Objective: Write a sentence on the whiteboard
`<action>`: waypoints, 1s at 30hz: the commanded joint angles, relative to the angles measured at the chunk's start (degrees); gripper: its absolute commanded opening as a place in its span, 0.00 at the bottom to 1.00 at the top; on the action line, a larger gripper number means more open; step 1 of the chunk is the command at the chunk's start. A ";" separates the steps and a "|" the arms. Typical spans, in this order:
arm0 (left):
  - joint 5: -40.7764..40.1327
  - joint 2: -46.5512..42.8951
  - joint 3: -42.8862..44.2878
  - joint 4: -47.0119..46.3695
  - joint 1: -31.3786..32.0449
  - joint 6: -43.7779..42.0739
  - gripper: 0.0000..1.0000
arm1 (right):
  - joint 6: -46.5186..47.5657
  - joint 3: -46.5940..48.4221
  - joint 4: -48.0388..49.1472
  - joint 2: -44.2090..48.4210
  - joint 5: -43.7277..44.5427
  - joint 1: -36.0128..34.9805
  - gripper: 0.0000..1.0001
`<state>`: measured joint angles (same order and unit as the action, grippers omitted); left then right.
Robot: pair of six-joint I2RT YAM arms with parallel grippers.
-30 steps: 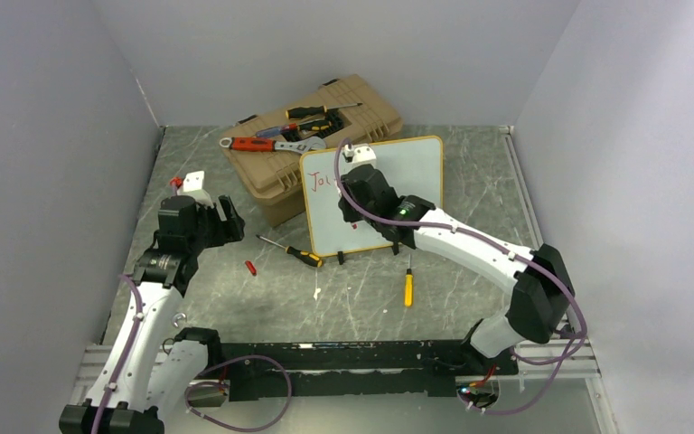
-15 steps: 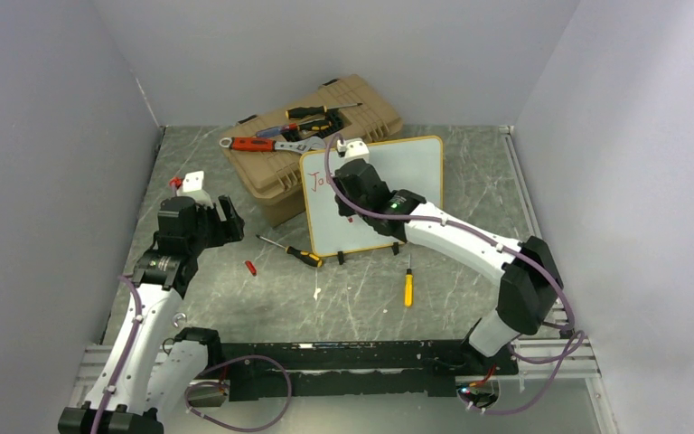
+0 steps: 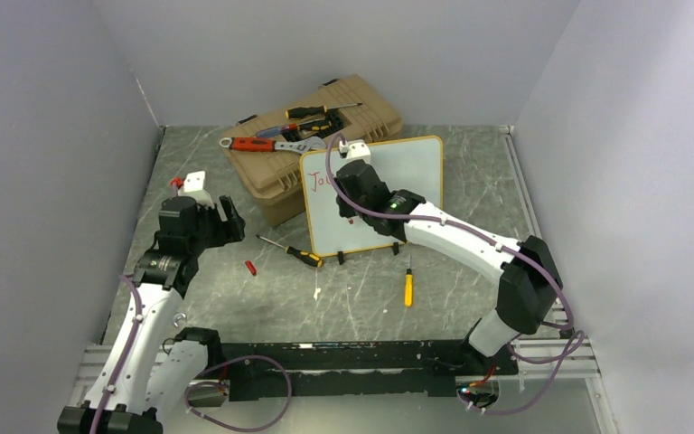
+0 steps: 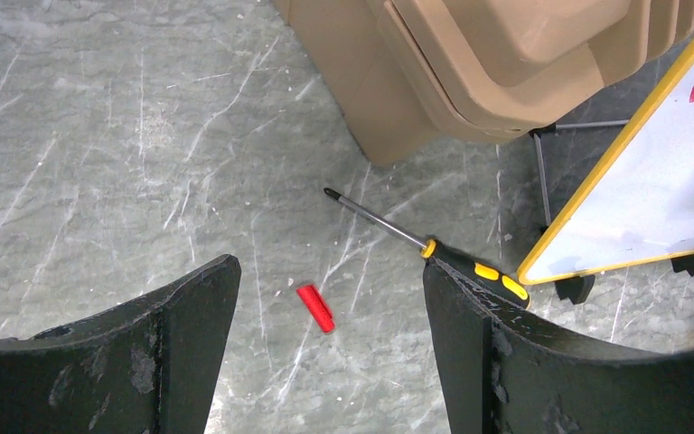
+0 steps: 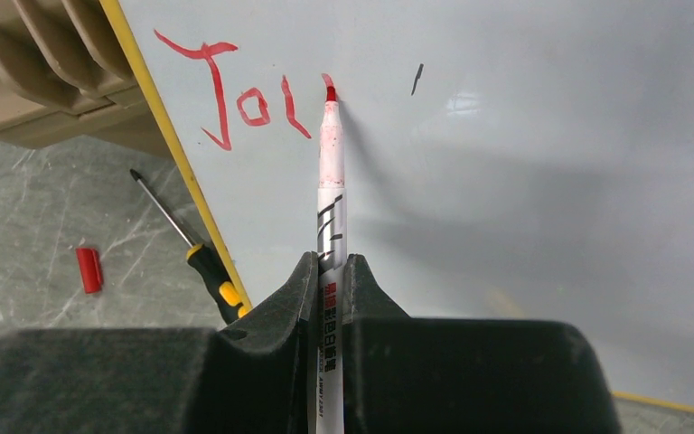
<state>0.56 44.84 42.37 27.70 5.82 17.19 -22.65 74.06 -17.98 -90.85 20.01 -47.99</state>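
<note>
The whiteboard [image 3: 402,176] with a tan-yellow frame stands tilted against the toolbox; it also fills the right wrist view [image 5: 524,136] and shows at the right edge of the left wrist view [image 4: 660,190]. The sentence [image 5: 235,99] reads "Jo" plus one slanted stroke, in red. My right gripper [image 5: 330,267] is shut on a white marker [image 5: 330,208] whose red tip touches the board just right of that stroke. In the top view the right gripper [image 3: 352,181] is at the board's upper left. My left gripper [image 4: 330,280] is open and empty above the floor, over the red marker cap [image 4: 315,307].
The tan toolbox [image 3: 312,145] with several tools on its lid stands behind the board. A black-and-yellow screwdriver [image 3: 294,251] lies left of the board's feet, a small yellow one [image 3: 407,285] in front. The red cap [image 3: 250,268] lies on the mat. Grey walls close three sides.
My right gripper moved a little left and up along the board with the marker, then shifted slightly. The left arm has not moved.
</note>
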 commanded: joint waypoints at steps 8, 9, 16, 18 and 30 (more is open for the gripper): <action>-0.13 0.53 -0.09 -0.81 0.77 -0.93 0.80 | -3.18 -4.02 -1.45 1.14 -2.02 -0.04 0.00; -0.05 0.56 -0.09 -0.84 0.84 -0.93 0.80 | -3.18 -4.37 -1.49 1.18 -2.19 -0.13 0.00; -0.13 0.35 -0.09 -0.80 1.20 -0.89 0.80 | -2.93 -4.50 -1.23 0.47 -4.02 -0.85 0.00; -0.15 0.30 -0.09 -0.73 1.34 -0.93 0.80 | -2.79 -4.38 -1.18 0.12 -4.48 -1.13 0.00; -0.43 -0.12 -0.09 -0.59 2.08 -0.93 0.80 | -1.98 -3.07 -1.27 -1.00 -5.57 -2.83 0.00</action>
<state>0.56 45.50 42.37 27.70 7.62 17.19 -25.06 70.30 -19.57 -91.48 14.68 -50.17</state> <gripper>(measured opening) 0.797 0.094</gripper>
